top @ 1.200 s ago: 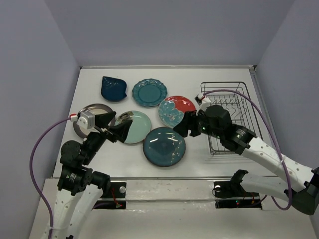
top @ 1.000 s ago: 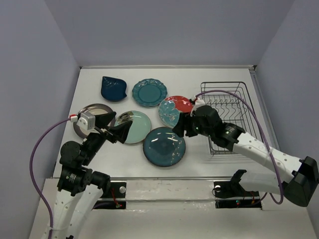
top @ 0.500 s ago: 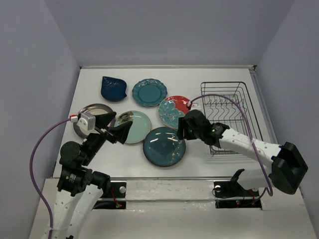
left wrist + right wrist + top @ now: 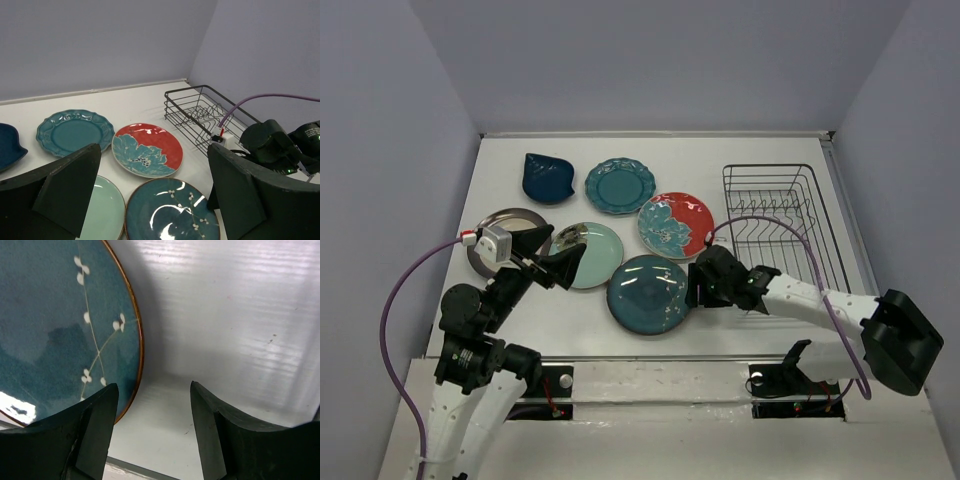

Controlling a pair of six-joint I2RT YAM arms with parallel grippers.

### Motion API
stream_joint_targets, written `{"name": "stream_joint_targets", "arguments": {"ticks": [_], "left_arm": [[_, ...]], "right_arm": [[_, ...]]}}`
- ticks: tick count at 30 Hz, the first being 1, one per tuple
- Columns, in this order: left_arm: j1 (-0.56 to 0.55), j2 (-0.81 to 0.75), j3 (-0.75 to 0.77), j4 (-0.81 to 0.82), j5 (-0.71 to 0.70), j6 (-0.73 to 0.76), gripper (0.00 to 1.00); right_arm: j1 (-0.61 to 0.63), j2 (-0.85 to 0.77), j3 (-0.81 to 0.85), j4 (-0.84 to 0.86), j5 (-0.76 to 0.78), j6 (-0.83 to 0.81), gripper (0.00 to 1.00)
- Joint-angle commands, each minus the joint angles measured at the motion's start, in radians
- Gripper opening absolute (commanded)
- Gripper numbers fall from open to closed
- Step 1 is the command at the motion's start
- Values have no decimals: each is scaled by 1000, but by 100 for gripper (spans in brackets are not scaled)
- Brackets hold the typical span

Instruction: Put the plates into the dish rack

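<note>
Since moment ago, my right gripper (image 4: 152, 390) is moving off red flower plate (image 4: 675, 222), sitting low at right rim of dark teal plate (image 4: 648, 292), jaws half open, gripping nothing. My left gripper (image 4: 555, 256) is hovering by pale mint plate (image 4: 602, 255), jaws fully spread, empty. All are lying flat on table (image 4: 580, 322), left of dish rack (image 4: 770, 167).

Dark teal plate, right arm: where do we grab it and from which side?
Right-hand rim, approached from the dish rack side. The dark teal plate lies flat, so only its upturned rim gives a lip to pinch. That edge faces bare table, with the right gripper beside it, jaws open; other plates crowd left and behind.
</note>
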Motion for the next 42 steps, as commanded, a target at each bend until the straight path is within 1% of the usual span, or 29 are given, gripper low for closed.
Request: {"name": "stream_joint_targets", "arguments": {"ticks": [1, 3, 9, 10, 12, 17, 18, 21, 24, 26, 27, 30, 36, 42], "left_arm": [[4, -11, 19, 37, 24, 8, 99], [4, -12, 19, 36, 24, 7, 99], [3, -14, 19, 36, 27, 8, 99], [3, -15, 19, 36, 27, 8, 99], [3, -17, 19, 37, 27, 7, 99], [3, -14, 19, 41, 27, 7, 99], [3, -14, 19, 41, 25, 8, 99], [3, -12, 19, 41, 27, 7, 99], [1, -9, 19, 42, 28, 7, 99], [1, -8, 19, 44, 28, 7, 99], [1, -8, 17, 44, 30, 7, 99], [3, -6, 17, 44, 28, 7, 99], [1, 1, 17, 50, 28, 7, 99], [1, 0, 16, 50, 28, 5, 99]], "right_arm": [[15, 7, -43, 131, -93, 51, 65], [24, 33, -69, 203, -129, 80, 64], [24, 76, -158, 366, -157, 191, 60], [24, 87, -184, 436, -168, 207, 59], [24, 102, -225, 522, -168, 255, 59], [36, 125, -250, 575, -151, 327, 55], [36, 126, -258, 583, -137, 335, 52], [46, 123, -276, 604, -128, 378, 47], [46, 120, -304, 642, -102, 413, 33], [46, 113, -313, 646, -97, 421, 25], [46, 107, -315, 638, -88, 422, 17], [46, 56, -318, 607, -68, 421, 7], [55, -82, -269, 475, -39, 367, 7], [64, -290, -178, 290, -15, 295, 7]]}}
